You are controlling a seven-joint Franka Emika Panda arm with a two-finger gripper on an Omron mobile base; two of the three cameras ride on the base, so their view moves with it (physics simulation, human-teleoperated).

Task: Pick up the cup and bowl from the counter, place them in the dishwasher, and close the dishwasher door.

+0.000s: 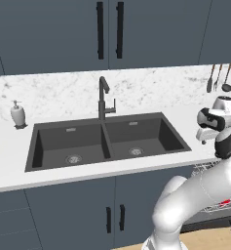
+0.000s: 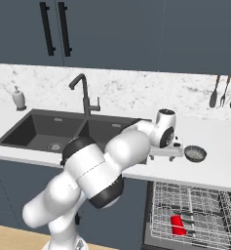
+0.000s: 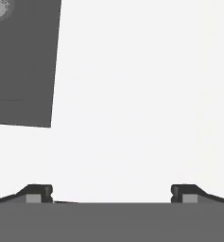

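The surface (image 1: pixel 9 161) and sink (image 1: pixel 107 141) are viewed forward and downward from behind the arm, once from its left and once from its right. The surface is seen close up from the hand camera, with a sink corner at upper left.

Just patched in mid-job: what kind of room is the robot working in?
A rendered home kitchen, it seems: a white counter with a dark double sink and faucet, utensils hanging on the marble backsplash, and an open dishwasher whose wire rack holds the red cup.

End effector (image 3: pixel 111 193) wide open, pointing down, arm bent forward
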